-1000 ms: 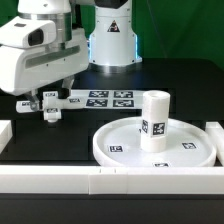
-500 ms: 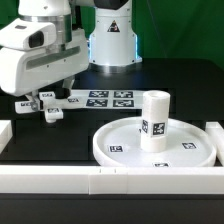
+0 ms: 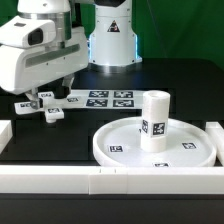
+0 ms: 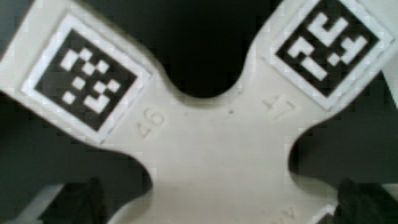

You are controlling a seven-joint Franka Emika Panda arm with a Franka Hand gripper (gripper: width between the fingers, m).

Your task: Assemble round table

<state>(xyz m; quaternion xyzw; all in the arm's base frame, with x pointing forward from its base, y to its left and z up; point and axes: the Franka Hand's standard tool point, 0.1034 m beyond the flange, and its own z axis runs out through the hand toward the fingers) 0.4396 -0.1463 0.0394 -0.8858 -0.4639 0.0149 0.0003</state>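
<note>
Wrist view: cross foot [image 4: 205,150] blurred, arm tips cut by picture edges. Exterior view: gripper [image 3: 43,108] too small to read jaw gap; robot arm [image 3: 40,55] hides marker board [image 3: 105,98] end.

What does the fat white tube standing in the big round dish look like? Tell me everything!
The cylinder leg is short, thick and white, like smooth plastic. A black-and-white square tag shows on its side. It stands upright near the middle of the round disc, its bottom resting on the disc's floor. Nothing else touches it.
</note>
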